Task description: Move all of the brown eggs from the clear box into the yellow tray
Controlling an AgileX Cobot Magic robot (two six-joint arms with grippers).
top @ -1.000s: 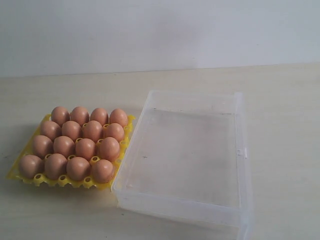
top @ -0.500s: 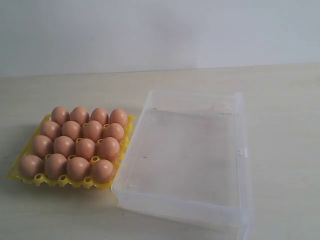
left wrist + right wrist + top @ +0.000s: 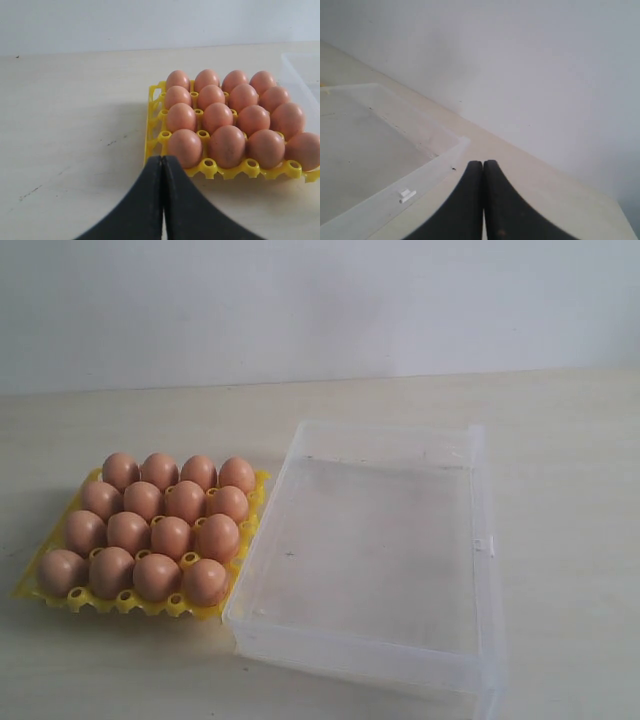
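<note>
The eggs point(image 3: 218, 116) are seated in the tray point(image 3: 207, 169), which lies just ahead of the left gripper point(image 3: 162, 159); its jaws are pressed together on nothing. The right gripper point(image 3: 483, 164) is likewise closed, and the box point(image 3: 430, 167) rim is seen just beyond its tips.

Pale cream, matt, flat tabletop point(image 3: 110, 670), spanning the full width of the exterior view. Plain white-grey wall point(image 3: 320, 300) behind, meeting the far edge in a straight line. Short dark scuff marks point(image 3: 113, 142) scattered over the surface in the left wrist view; small dark speck point(image 3: 17, 56) near the far edge.
</note>
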